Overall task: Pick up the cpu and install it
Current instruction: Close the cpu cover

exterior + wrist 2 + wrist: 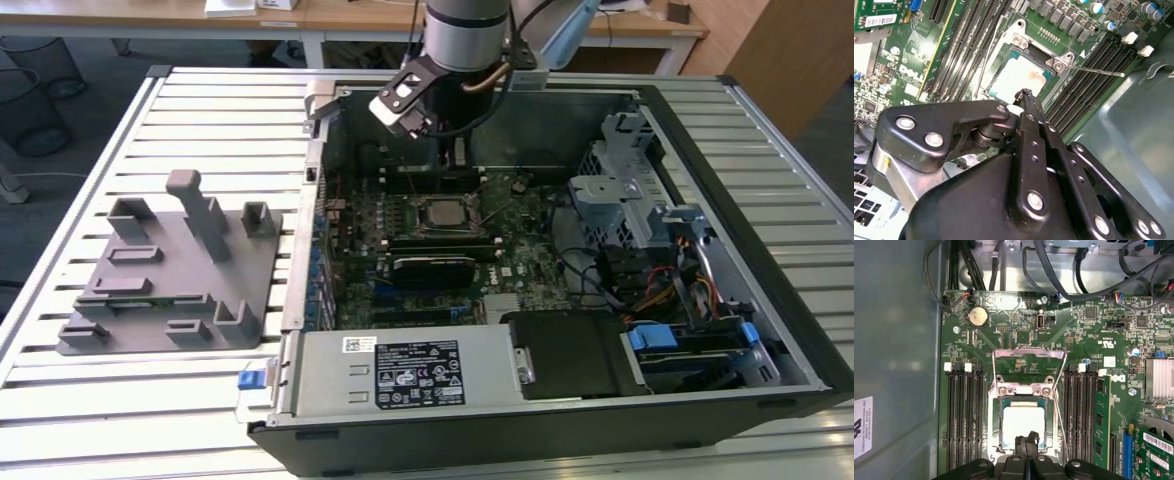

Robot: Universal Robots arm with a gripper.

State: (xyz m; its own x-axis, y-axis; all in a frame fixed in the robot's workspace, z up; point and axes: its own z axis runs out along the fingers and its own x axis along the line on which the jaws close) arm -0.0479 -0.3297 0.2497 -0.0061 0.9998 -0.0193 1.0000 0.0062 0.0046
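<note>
Since the cpu [1024,423] was seen lying in the open socket frame [1021,389], the gripper [1027,440] was clenched empty at its edge; sideways pressure was judged best avoided, lest it be tilted.

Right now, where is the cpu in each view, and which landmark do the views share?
Exterior view: the cpu lies at the middle of the motherboard.
Second wrist view: the cpu lies just past the gripper tip.
First wrist view: the cpu sits in the socket.
Shared landmark: black memory slots on both sides of the socket.
</note>
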